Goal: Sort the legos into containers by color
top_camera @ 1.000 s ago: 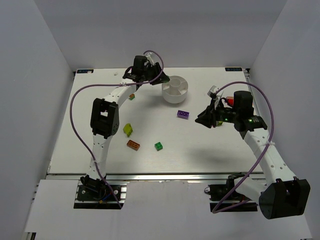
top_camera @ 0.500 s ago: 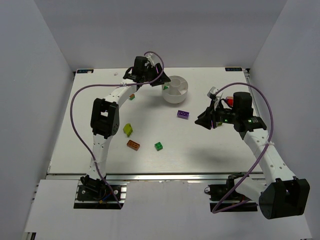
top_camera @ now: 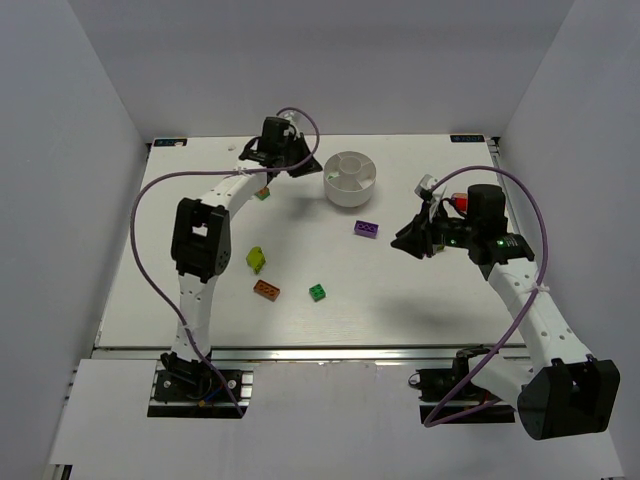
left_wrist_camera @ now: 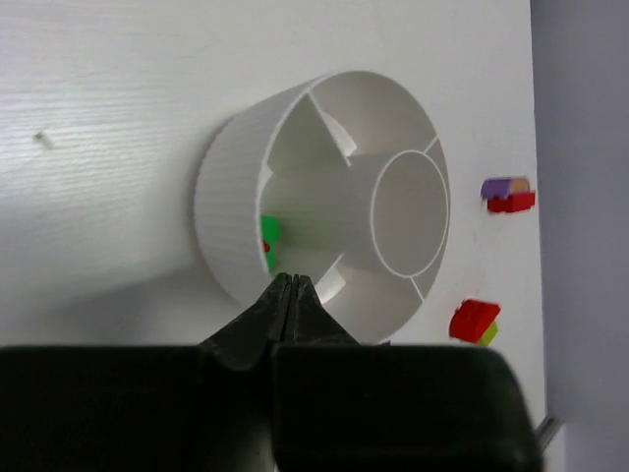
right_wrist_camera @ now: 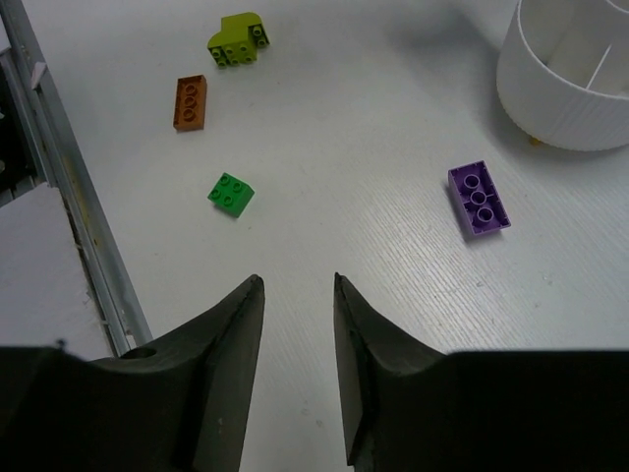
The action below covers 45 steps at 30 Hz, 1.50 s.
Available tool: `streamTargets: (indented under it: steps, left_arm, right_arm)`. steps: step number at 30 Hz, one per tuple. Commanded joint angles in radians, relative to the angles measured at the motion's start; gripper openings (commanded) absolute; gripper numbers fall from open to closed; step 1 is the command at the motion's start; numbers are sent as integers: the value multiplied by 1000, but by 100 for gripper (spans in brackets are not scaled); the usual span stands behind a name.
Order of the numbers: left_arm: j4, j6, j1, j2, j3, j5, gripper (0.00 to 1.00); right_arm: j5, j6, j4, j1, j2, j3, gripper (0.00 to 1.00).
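Note:
The white dish [top_camera: 348,196] stands at the back middle of the table. My left gripper [top_camera: 312,166] is shut and empty just left of it. In the left wrist view its tips [left_wrist_camera: 290,278] are level with the dish's near wall [left_wrist_camera: 228,197], and a green lego [left_wrist_camera: 267,236] lies in one wedge. My right gripper [top_camera: 405,240] is open and empty above the table, right of a purple lego [top_camera: 366,229]. The right wrist view [right_wrist_camera: 298,280] shows the purple [right_wrist_camera: 479,200], green [right_wrist_camera: 231,193], orange [right_wrist_camera: 191,102] and yellow-green [right_wrist_camera: 237,39] legos loose on the table.
A small orange-and-green lego [top_camera: 263,193] lies under the left arm. Red [left_wrist_camera: 475,320] and purple-red [left_wrist_camera: 508,194] legos lie beyond the dish, near the right arm [top_camera: 460,200]. A metal rail [right_wrist_camera: 59,167] runs along the table's near edge.
My left gripper has drawn back to the left from over the dish. The green lego seen at the dish rim half a second ago now lies inside. The right arm has barely moved.

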Motion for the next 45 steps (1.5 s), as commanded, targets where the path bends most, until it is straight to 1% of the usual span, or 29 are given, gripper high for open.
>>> streamTargets:
  steps: [1, 2, 3, 4, 5, 6, 7, 8, 9, 10, 12, 14, 15, 16, 17, 22, 24, 27, 32, 39, 45]
  left_arm:
    - [-28, -27, 69, -214, -124, -112, 5]
    - [-38, -44, 82, -282, -167, -159, 4]
    - [-42, -52, 111, -316, -212, -180, 4]
    - [-45, -61, 127, -349, -291, -201, 8]
    - [-77, -78, 144, -377, -319, -253, 16]
    - [-106, -82, 170, -414, -339, -284, 39]
    - [-181, -85, 181, -423, -349, -316, 54]
    - [-227, -98, 190, -426, -341, -365, 65]
    - [-277, -101, 199, -411, -324, -444, 75]
    - [-313, -101, 216, -397, -307, -454, 79]
    - [-396, -102, 225, -361, -243, -489, 83]
    - [-492, -114, 231, -273, -173, -508, 85]
    - [-522, -119, 233, -241, -92, -508, 85]
    - [-545, -119, 234, -209, -55, -502, 85]
    - [-586, -130, 235, -149, 17, -502, 85]
    - [-609, -150, 235, -28, 154, -477, 84]
    - [-623, -161, 235, 20, 187, -476, 83]
    - [-600, -179, 235, 49, 188, -453, 82]
    - [-517, -197, 233, 51, 135, -419, 81]
    - [-444, -208, 233, 57, 128, -370, 80]
    - [-494, -220, 231, 113, 177, -378, 76]
  right_arm:
    - [-12, -38, -17, -4, -17, 11, 38]
    - [-12, -47, -19, -3, -15, 13, 36]
    - [-12, -49, -19, -4, -12, 16, 33]
    - [-11, -52, -19, -4, -6, 19, 32]
    - [-9, -55, -19, -3, -1, 22, 33]
    - [-8, -55, -19, -4, 2, 27, 36]
    - [-6, -53, -19, -3, 9, 30, 39]
    - [-3, -52, -17, -3, 15, 31, 43]
    - [0, -47, -16, -3, 20, 33, 50]
    - [1, -41, -11, -1, 29, 33, 53]
    - [5, -26, 1, -3, 38, 34, 58]
    - [6, -18, 7, -3, 48, 38, 60]
    - [9, -13, 10, -1, 51, 39, 61]
    - [12, -12, 14, -1, 55, 41, 62]
    - [17, -10, 14, -1, 55, 41, 62]
    - [31, -10, 12, -1, 54, 41, 63]
    - [37, -6, 15, -1, 54, 36, 63]
    - [46, 3, 24, -1, 48, 27, 63]
    - [52, 7, 30, 0, 43, 21, 64]
    - [54, 8, 35, -1, 42, 7, 64]
    - [57, 13, 40, 0, 29, -4, 64]
